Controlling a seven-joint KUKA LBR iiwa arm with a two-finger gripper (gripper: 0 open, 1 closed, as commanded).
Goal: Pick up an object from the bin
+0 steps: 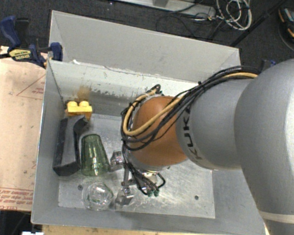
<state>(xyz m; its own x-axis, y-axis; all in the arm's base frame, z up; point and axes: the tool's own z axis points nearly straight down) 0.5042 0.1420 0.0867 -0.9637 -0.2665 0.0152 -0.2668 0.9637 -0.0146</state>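
My gripper (126, 187) hangs low over the front middle of the bin, under the arm's orange cover. Just to its left, near the front wall, lies a clear round glass piece (97, 195). A green see-through cup (94, 155) lies on its side a little further back and left of the gripper. Nothing shows in the gripper's grasp.
Against the left wall lies a long black block (67, 148), the cup resting beside it. A small yellow brick (78, 108) sits behind it in the back left corner. The arm and its cables cover the bin's middle and right.
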